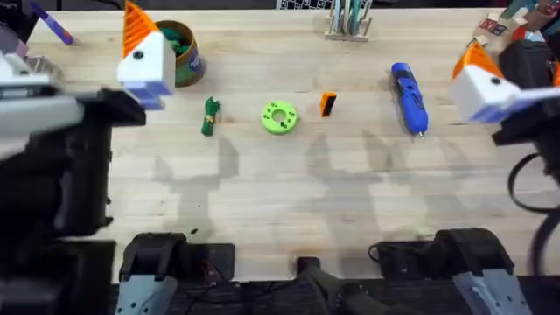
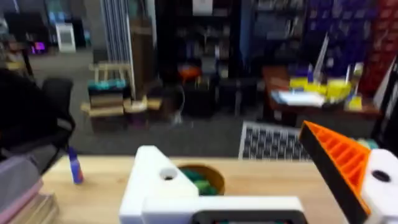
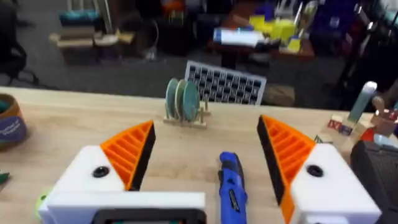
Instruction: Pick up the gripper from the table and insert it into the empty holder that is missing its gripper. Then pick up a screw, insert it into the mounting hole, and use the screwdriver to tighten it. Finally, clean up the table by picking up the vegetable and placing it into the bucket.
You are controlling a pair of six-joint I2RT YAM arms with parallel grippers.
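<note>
Where both pincers spread empty, small orange gripper (image 1: 327, 104), black-sided, between green disc (image 1: 279, 117) and blue screwdriver (image 1: 409, 96).

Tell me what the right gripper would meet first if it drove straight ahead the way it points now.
Probably the blue screwdriver: in the right wrist view it lies on the table between the open fingers of the right gripper, just ahead. The gripper's height above the table is unclear, so it might pass over toward the disc rack.

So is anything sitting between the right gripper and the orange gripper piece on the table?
Yes: the screwdriver lies on the table between the right gripper and the gripper. Otherwise bare table.
</note>
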